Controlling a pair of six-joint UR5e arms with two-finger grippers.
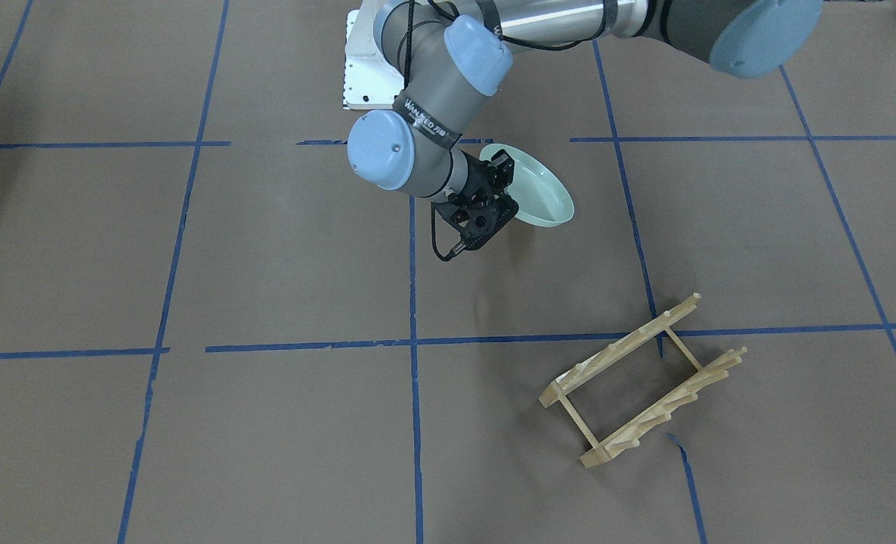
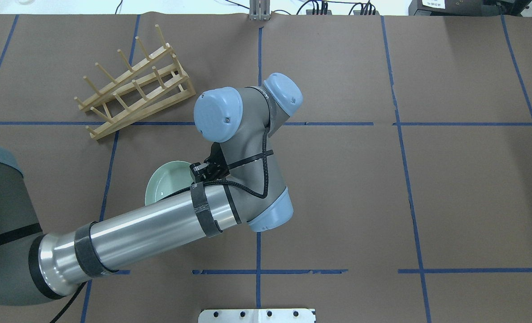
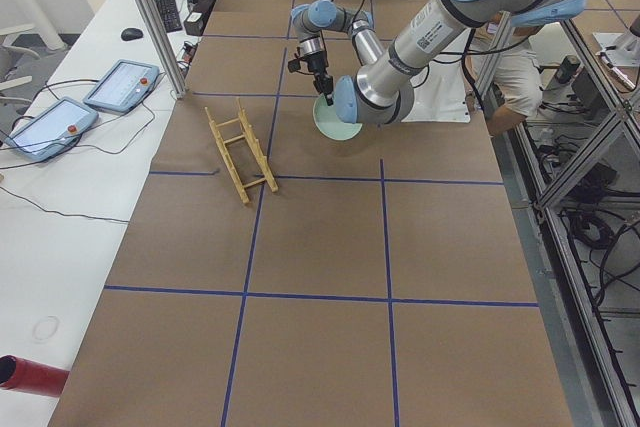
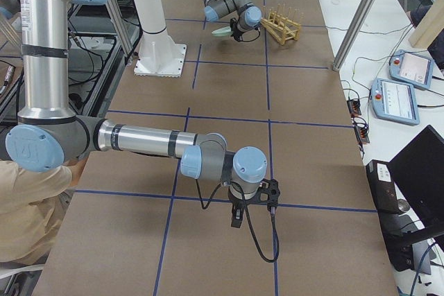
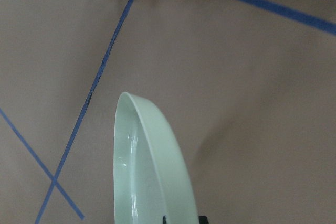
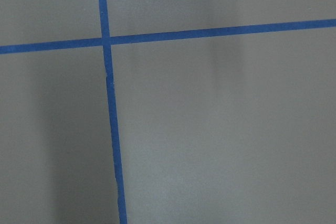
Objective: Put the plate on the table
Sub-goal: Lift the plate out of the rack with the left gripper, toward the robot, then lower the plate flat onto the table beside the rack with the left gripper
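The pale mint-green plate [image 1: 542, 193] hangs tilted on edge in my left gripper [image 1: 502, 170], close over the brown table [image 1: 267, 264]. The gripper is shut on the plate's rim. In the overhead view the plate [image 2: 165, 186] shows partly under my left forearm, with the gripper [image 2: 198, 172] at its right edge. The left wrist view shows the plate's rim [image 5: 157, 161] running up from the fingertips at the bottom edge. My right gripper [image 4: 236, 218] hangs low over the table far from the plate, and it is open.
A light wooden pegged rack [image 1: 644, 381] stands on the table, apart from the plate; it also shows in the overhead view [image 2: 133, 96]. The white robot base [image 1: 365, 68] lies behind my left arm. Blue tape lines cross the table.
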